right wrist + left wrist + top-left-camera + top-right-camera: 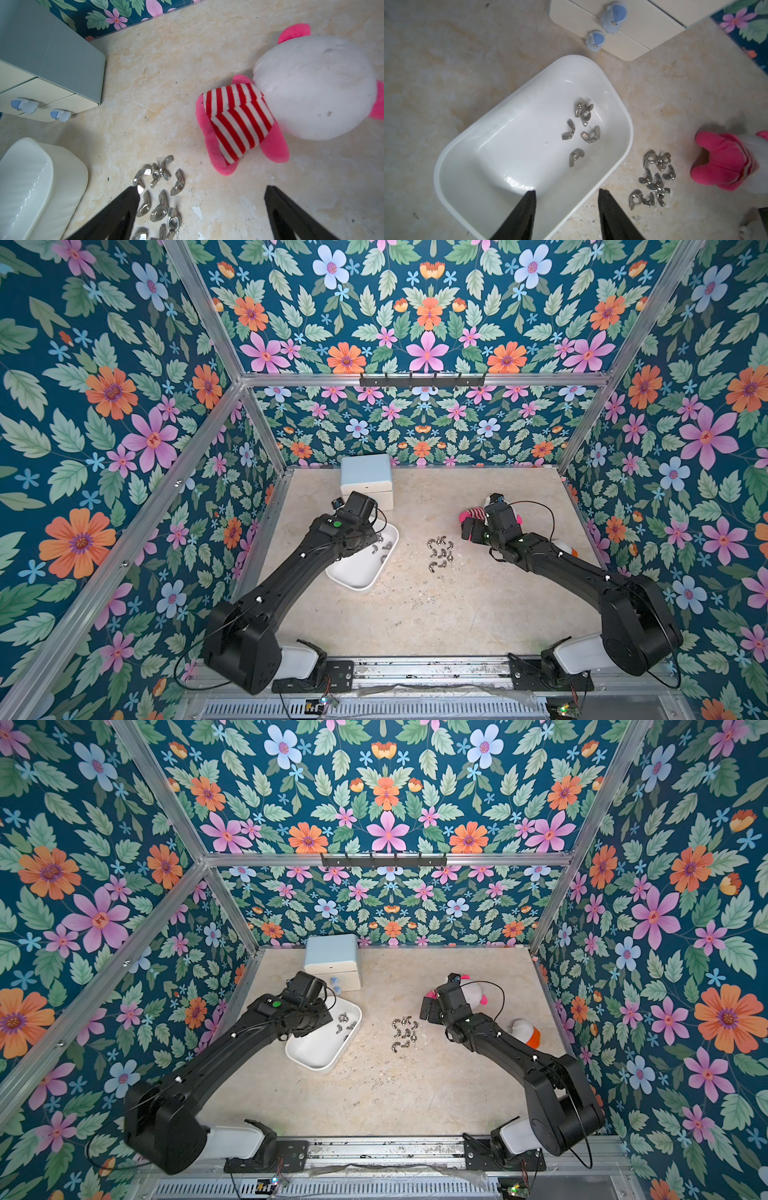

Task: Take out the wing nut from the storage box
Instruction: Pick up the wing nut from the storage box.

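Above the shallow white plastic storage box (500, 149), the left gripper (566, 191) hangs with jaws spread and empty; five small silver wing nuts lie on the box floor, the nearest wing nut (575, 156) just ahead of the tips. Likely trouble: the nut skids on the glossy floor at closing, or a finger nudges the light box. The right gripper (201, 188) stands wide and empty to the right of the heap of loose nuts (161, 173).

Tub (500, 149) open on top, front end bare; nuts (590, 135) bunched at end twd drawer chest (365, 477), tight gaps btwn. Nut pile (654, 182) beside tub, plush toy (311, 87) past it. Front worktop (415, 614) free.
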You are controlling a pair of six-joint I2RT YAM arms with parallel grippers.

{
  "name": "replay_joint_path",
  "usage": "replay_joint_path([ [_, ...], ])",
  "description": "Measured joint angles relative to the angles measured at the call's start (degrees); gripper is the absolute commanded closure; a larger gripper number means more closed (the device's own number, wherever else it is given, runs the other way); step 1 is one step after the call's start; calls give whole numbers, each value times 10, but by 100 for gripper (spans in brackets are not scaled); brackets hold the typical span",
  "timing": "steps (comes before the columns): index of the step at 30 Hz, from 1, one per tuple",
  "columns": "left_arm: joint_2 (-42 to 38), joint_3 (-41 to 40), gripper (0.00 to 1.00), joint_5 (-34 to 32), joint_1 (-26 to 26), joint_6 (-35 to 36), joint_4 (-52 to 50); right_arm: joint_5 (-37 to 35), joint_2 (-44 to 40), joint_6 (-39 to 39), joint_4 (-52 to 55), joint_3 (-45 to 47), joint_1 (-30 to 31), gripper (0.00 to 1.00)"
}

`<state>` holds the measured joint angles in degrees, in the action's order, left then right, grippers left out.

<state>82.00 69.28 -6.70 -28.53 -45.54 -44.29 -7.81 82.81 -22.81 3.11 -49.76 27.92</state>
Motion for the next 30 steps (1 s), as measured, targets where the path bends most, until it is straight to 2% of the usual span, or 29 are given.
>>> replay_joint_path([
  [6,128,116,48,-10,2,174,-34,-2,-4,0,2,3,0,1],
  [12,193,128,51,-22,6,270,-41,-10,-18,0,15,3,0,1],
  [20,241,126,53,-36,8,338,-24,-13,-19,0,23,9,0,1],
  [30,302,150,55,-45,8,356,6,-20,-29,0,33,9,0,1],
])
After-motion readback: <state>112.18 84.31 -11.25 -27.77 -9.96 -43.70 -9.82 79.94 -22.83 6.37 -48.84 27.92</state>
